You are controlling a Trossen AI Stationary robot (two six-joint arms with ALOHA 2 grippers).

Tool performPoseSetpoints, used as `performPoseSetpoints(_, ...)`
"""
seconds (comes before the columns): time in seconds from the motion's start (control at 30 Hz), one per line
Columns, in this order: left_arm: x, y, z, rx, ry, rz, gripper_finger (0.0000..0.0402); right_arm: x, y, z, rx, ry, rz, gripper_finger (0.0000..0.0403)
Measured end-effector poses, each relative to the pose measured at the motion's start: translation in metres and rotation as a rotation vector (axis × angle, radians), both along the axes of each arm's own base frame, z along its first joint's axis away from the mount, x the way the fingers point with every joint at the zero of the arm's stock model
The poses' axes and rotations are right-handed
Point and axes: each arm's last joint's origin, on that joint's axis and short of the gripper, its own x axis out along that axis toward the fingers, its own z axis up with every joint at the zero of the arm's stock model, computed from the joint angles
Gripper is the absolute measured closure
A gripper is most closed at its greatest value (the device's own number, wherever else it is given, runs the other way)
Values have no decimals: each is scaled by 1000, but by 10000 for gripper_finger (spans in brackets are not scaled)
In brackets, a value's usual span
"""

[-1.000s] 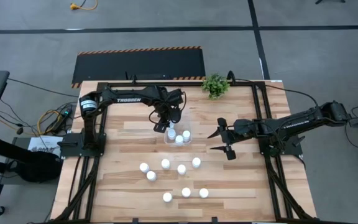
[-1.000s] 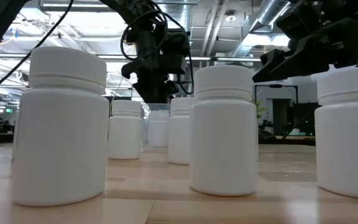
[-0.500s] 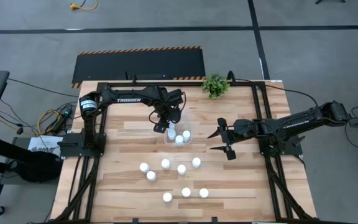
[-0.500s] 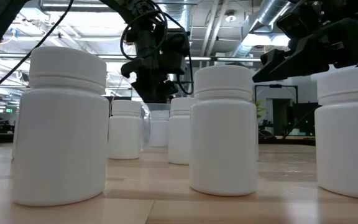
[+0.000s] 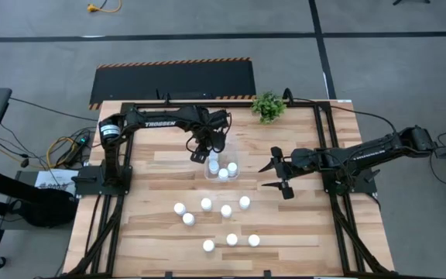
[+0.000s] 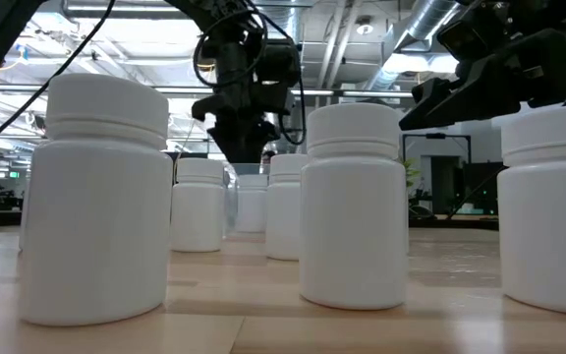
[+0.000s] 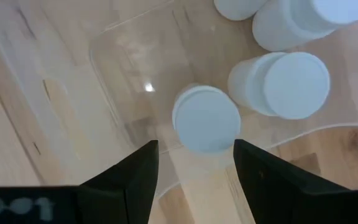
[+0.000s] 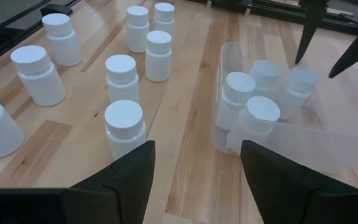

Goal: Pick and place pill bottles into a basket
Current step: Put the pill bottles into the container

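Note:
The clear basket (image 5: pixel 224 164) stands at the table's middle, toward the far side. Several white pill bottles (image 8: pixel 263 115) stand upright in it. My left gripper (image 7: pixel 194 149) hangs over the basket's left end, pointing steeply down. It is open, and one bottle (image 7: pixel 207 118) stands on the basket floor below the gap between its fingers, untouched. Several more pill bottles (image 5: pixel 226 210) stand loose on the table's near half. My right gripper (image 5: pixel 266 175) waits open to the right of the basket, holding nothing.
A small green potted plant (image 5: pixel 268 106) stands at the table's far edge, right of centre. The loose bottles (image 8: pixel 123 124) stand apart from one another, with bare wood between them and the basket (image 8: pixel 225 62). Dark frame rails run along both sides of the table.
My left gripper has opened a little wider over the basket's left end without leaving its place. The right arm and the loose bottles have kept still.

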Motion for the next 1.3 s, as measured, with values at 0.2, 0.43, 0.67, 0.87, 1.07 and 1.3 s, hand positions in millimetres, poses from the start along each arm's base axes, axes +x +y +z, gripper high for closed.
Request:
performPoseSetpoints(0.2, 0, 0, 24, -11, 24, -1, 204, 0, 0, 0, 1, 0, 1, 173)
performPoseSetpoints(0.43, -7, -7, 73, -107, 58, 59, 204, 0, 0, 0, 1, 1, 1, 173)
performPoseSetpoints(0.67, -22, -41, 126, -129, -66, 52, 204, 0, 0, 0, 27, 4, -13, 173)
performPoseSetpoints(0.87, -49, -68, 157, -201, -101, 99, 204, 0, 0, 0, 36, 5, -18, 173)
performPoseSetpoints(1.07, -70, -105, 159, -247, -73, 54, 204, 0, 0, 0, 79, 12, -42, 173)
performPoseSetpoints(1.3, -86, -139, 119, -211, -42, 19, 204, 0, 0, 0, 99, 16, -53, 173)
